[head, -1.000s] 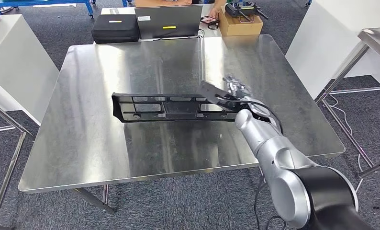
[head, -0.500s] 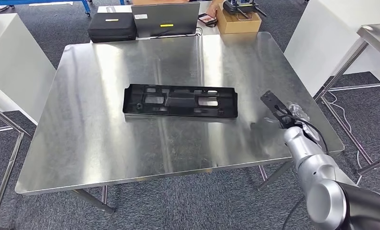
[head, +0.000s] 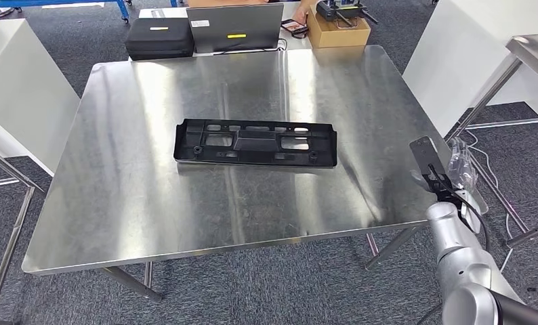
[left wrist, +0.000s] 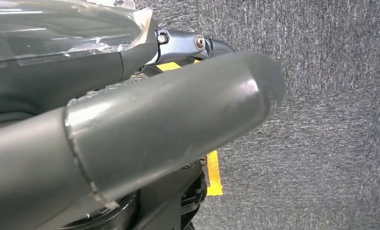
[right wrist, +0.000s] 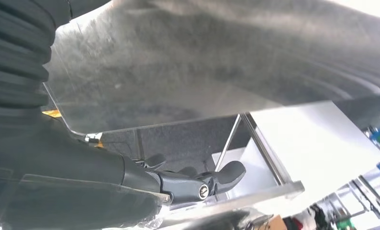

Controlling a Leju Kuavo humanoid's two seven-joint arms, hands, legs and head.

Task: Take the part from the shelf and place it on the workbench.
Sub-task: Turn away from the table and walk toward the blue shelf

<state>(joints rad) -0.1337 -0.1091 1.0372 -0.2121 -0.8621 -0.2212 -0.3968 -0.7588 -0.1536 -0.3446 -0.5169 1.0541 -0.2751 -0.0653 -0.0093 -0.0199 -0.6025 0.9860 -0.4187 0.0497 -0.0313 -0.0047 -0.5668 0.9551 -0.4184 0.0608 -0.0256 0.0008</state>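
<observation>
Nearest, at the right near corner of the tabletop (head: 117,223): the right hand (head: 449,169), raised at the end of the silver arm, just beyond the edge, apart from the part. Holds nothing; fingers (right wrist: 224,173) seen in the right wrist view lightly curled and apart, over the metal surface and a table leg. Left hand (left wrist: 130,143) close before its own camera above grey carpet; cannot tell whether spread or closed.

Further in, about the middle of the tabletop: the black part (head: 255,143), a long flat frame with openings, lying flat with its long side across, touched by no hand.

Beyond the far edge, on another table: a black case (head: 160,37) at the left, a grey laptop (head: 235,27) beside it, then a cardboard box (head: 338,30) with dark things inside.
</observation>
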